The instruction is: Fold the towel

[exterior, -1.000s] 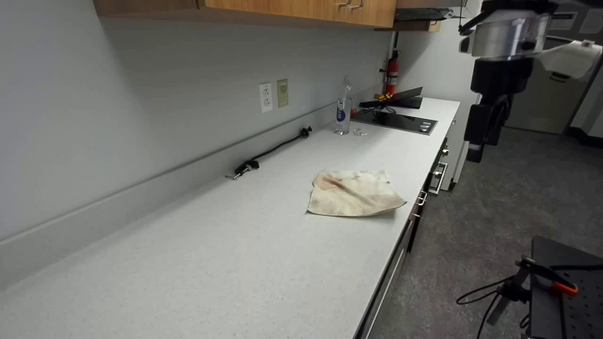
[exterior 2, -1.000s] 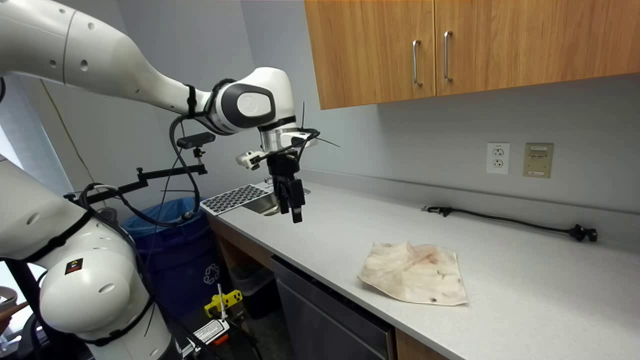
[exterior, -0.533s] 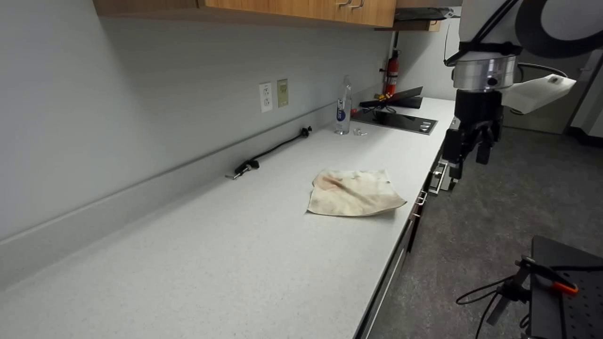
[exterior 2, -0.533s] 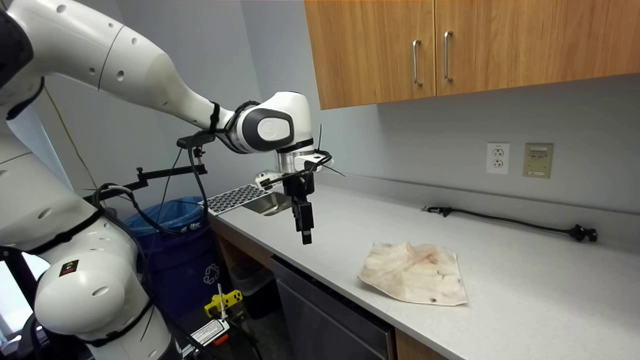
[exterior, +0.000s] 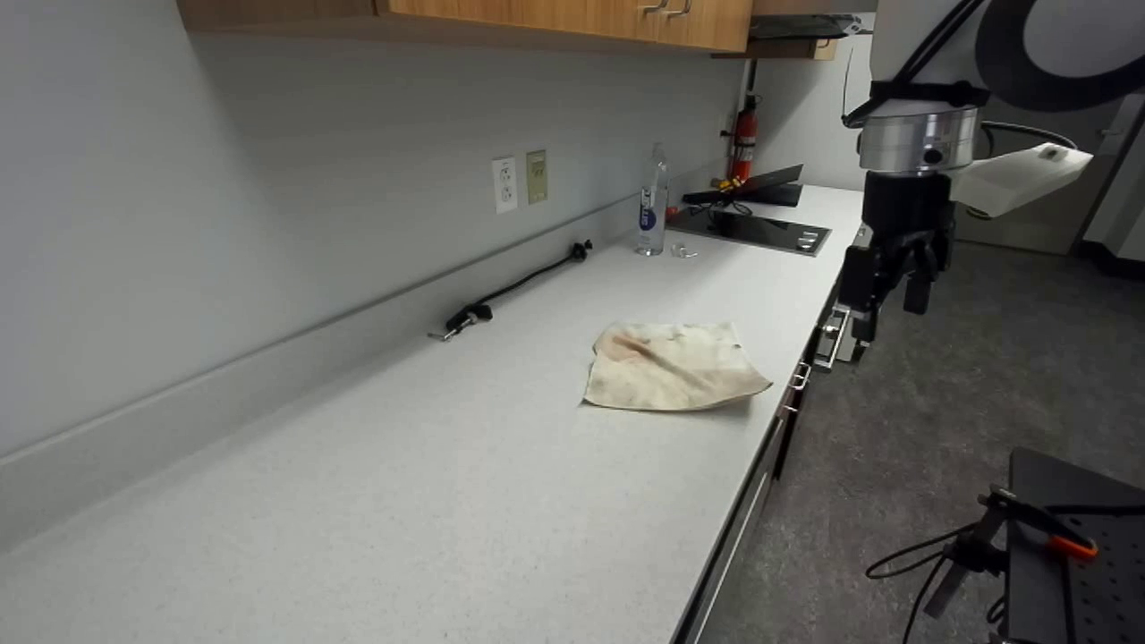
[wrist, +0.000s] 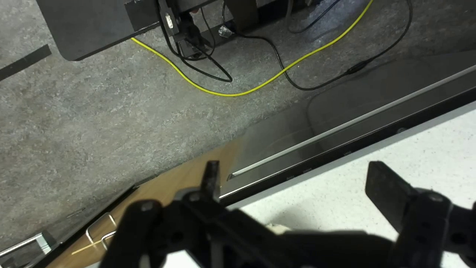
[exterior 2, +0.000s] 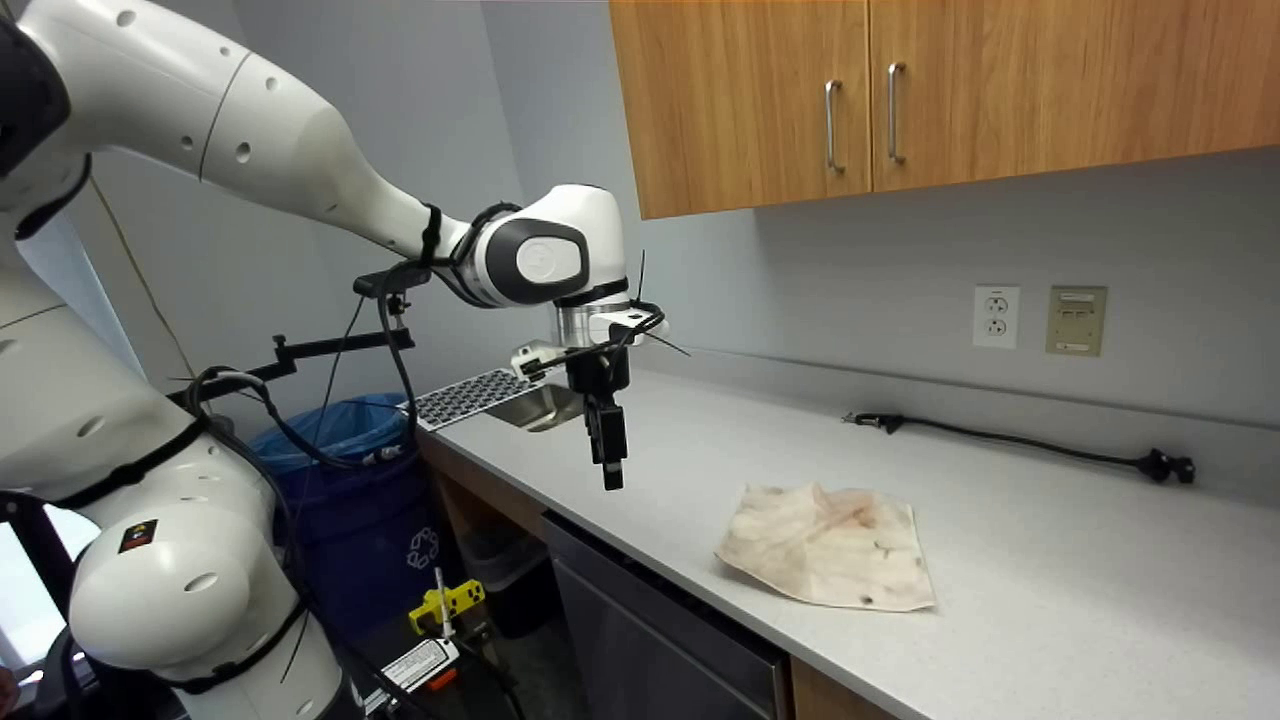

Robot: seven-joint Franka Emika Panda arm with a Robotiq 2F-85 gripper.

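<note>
The cream-beige, stained towel lies spread on the white counter close to its front edge, with a low ridge across it, in both exterior views [exterior: 675, 371] [exterior 2: 825, 545]. Only a small corner of the towel [wrist: 277, 228] peeks out behind the gripper's black parts in the wrist view. My gripper [wrist: 293, 176] is open there, its fingers wide apart and nothing between them. In an exterior view the gripper [exterior 2: 613, 475] hangs above the counter's front edge, left of the towel and apart from it. Its fingers point down.
A black flexible arm [exterior: 519, 286] lies along the back wall. A clear bottle [exterior: 653, 206] and a cooktop [exterior: 751, 228] are farther along the counter. Wooden cabinets [exterior 2: 870, 100] hang above. A sink [exterior 2: 540, 408] lies behind the gripper. The counter's front edge drops to the floor [wrist: 93, 130].
Over the last second my gripper has come lower and moved closer to the counter and towel, almost still in the latest half second. The towel has not moved.
</note>
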